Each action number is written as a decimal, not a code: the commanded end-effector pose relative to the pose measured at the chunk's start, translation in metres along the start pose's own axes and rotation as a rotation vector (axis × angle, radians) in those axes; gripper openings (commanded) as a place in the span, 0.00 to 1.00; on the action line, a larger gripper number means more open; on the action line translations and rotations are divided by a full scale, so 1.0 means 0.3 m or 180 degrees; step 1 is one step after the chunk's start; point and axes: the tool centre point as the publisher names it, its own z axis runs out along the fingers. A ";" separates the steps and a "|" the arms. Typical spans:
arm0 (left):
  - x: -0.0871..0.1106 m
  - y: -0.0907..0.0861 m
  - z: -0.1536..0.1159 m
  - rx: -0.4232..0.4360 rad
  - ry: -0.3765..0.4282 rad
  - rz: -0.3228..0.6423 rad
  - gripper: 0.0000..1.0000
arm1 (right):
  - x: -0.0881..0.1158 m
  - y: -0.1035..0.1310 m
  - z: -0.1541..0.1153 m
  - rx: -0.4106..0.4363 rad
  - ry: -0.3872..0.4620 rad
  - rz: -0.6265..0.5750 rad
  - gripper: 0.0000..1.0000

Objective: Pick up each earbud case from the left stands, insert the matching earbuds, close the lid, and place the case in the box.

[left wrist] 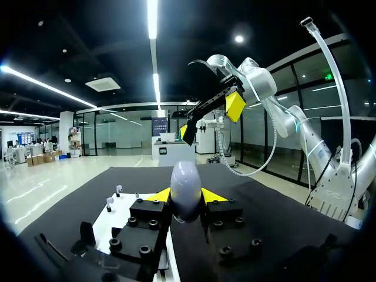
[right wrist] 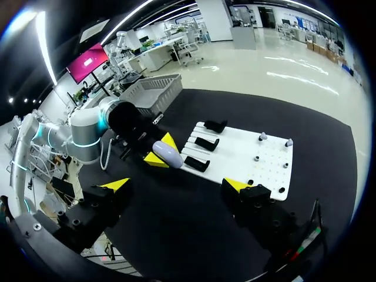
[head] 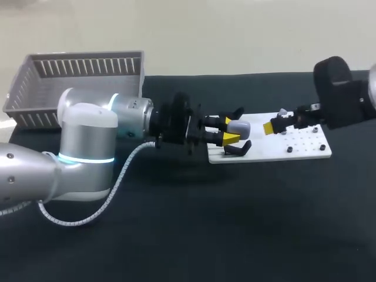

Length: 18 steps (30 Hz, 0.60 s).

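Basket [head: 88, 66] far left, board [head: 270, 154] right of centre, case [head: 238, 127] over board's left end

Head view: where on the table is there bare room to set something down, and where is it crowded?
Bare: the black cloth between the white board and the near edge, right of the left arm. Crowded: the board's left end, with black stands, the left gripper shut on the earbud case, the open right gripper close by.

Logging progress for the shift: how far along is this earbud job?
Done: one case is off the stands, clamped in the left end effector. In hand: held beside them, right end effector open. Left: inserting earbuds, closing lid, placing in basket.
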 end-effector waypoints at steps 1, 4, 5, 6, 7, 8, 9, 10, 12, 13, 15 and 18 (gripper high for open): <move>0.003 -0.001 -0.001 -0.0006 -0.0008 0.0007 0.00 | -0.008 0.024 0.040 0.0978 0.0051 0.0024 1.00; 0.003 -0.001 -0.001 -0.0006 -0.0008 0.0007 0.00 | -0.003 0.029 0.065 0.0988 0.0079 0.0033 1.00; 0.003 -0.001 -0.001 -0.0006 -0.0008 0.0007 0.00 | -0.001 0.030 0.073 0.0998 0.0105 0.0038 1.00; 0.003 -0.001 -0.001 -0.0006 -0.0008 0.0007 0.00 | 0.000 0.032 0.080 0.1002 0.0111 0.0037 1.00; 0.003 -0.001 -0.001 -0.0006 -0.0008 0.0007 0.00 | 0.001 0.035 0.087 0.0998 0.0117 0.0041 1.00; 0.003 -0.001 -0.001 -0.0006 -0.0008 0.0007 0.00 | 0.001 0.037 0.093 0.1002 0.0133 0.0046 1.00; 0.003 -0.001 -0.001 -0.0006 -0.0008 0.0007 0.00 | 0.001 0.038 0.100 0.1005 0.0139 0.0045 1.00; 0.003 -0.001 -0.001 -0.0006 -0.0008 0.0007 0.00 | 0.001 0.040 0.106 0.0992 0.0152 0.0042 1.00; 0.003 -0.001 -0.001 -0.0006 -0.0008 0.0007 0.00 | 0.003 0.038 0.119 0.0995 0.0175 0.0040 1.00; 0.003 -0.001 -0.001 -0.0006 -0.0008 0.0007 0.00 | 0.002 0.039 0.124 0.0991 0.0188 0.0042 1.00; 0.003 -0.001 -0.001 -0.0006 -0.0008 0.0007 0.00 | 0.002 0.037 0.134 0.0990 0.0200 0.0047 1.00; 0.003 -0.001 -0.001 -0.0006 -0.0008 0.0007 0.00 | 0.003 0.031 0.152 0.0966 0.0223 0.0092 1.00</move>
